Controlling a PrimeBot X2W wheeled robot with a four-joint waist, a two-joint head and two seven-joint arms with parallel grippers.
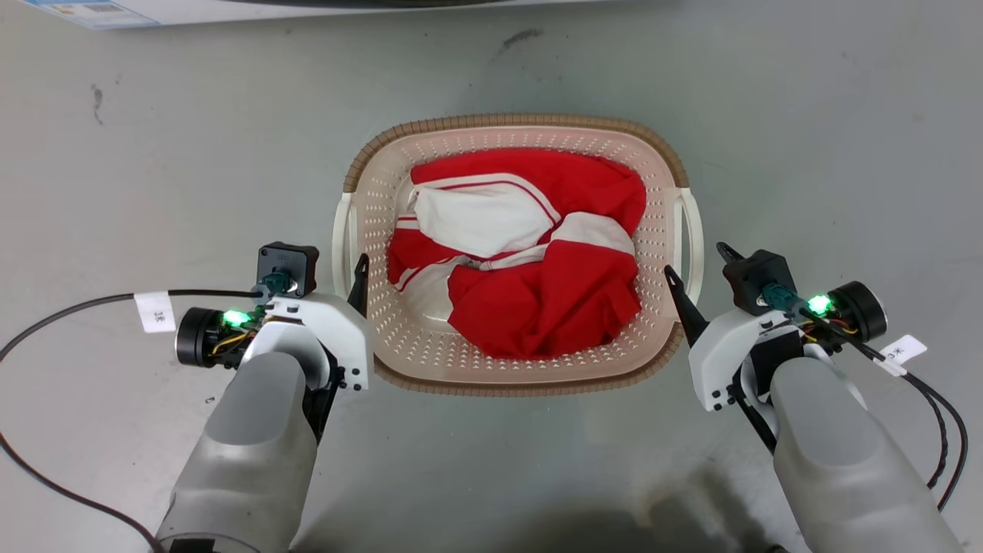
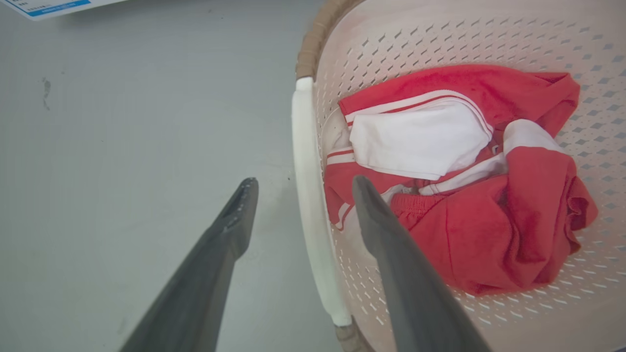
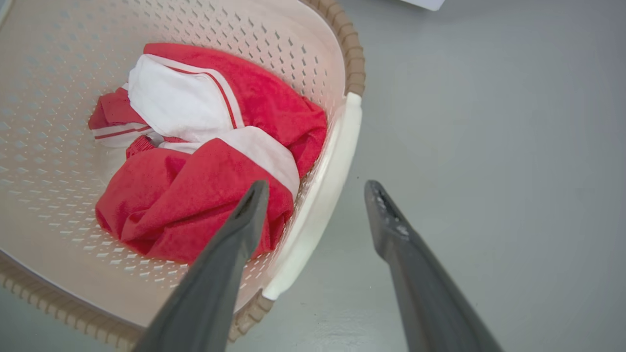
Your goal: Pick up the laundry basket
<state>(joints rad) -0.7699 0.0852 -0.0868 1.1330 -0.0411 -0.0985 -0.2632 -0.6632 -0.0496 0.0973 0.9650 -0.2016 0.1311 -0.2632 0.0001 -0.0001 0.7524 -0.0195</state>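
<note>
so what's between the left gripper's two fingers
The white handle of the laundry basket runs between the open left gripper's fingers, seen in the left wrist view.

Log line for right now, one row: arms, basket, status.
left gripper: open, straddling left handle | right gripper: open, straddling right handle | laundry basket: on grey floor, red-white clothes inside | grasp: not yet closed

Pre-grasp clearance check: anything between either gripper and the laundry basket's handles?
Nothing visible. The left gripper is open with a finger on each side of the left handle of the laundry basket. The right gripper is open the same way around the right handle. The red and white clothes lie inside, across neither handle.
</note>
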